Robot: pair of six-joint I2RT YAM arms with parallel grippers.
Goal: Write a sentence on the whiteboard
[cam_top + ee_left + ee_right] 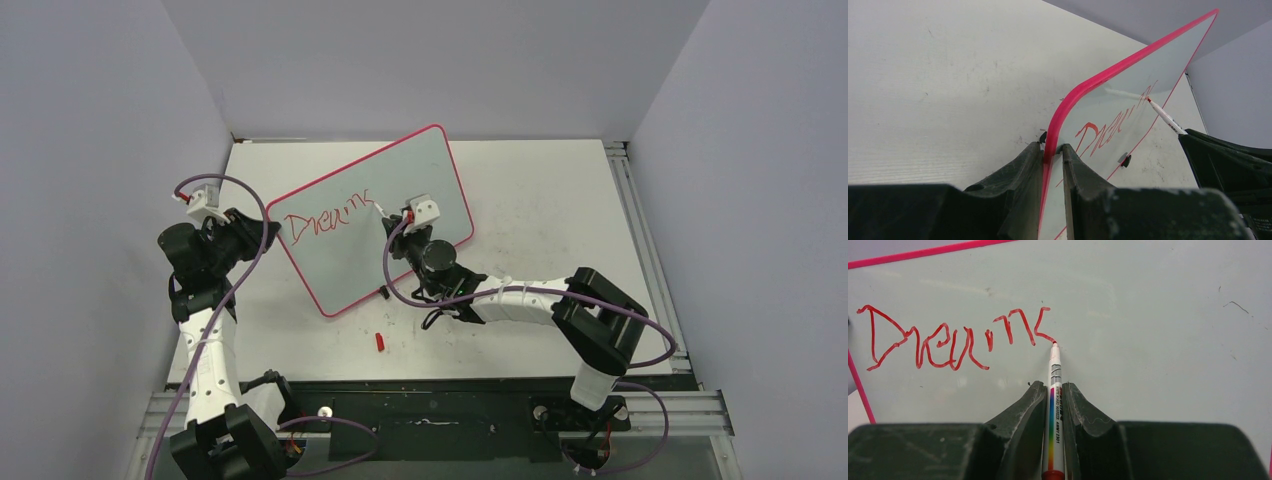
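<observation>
The whiteboard [380, 215], pale with a thin red-pink rim, stands tilted on the table; red letters reading roughly "Dream" [322, 217] run across it. My left gripper [262, 222] is shut on the board's left edge, the rim [1052, 150] pinched between its jaws. My right gripper [1053, 387] is shut on a white marker [1054, 390] with a rainbow stripe. The marker's red tip [1054, 343] touches the whiteboard [1148, 340] at the end of the last stroke. In the left wrist view the marker [1162, 114] meets the board from the right.
A red marker cap [380, 342] lies on the white table [560, 200] in front of the board. One small black clip foot sits on the board's lower edge. Grey walls close in the table on three sides.
</observation>
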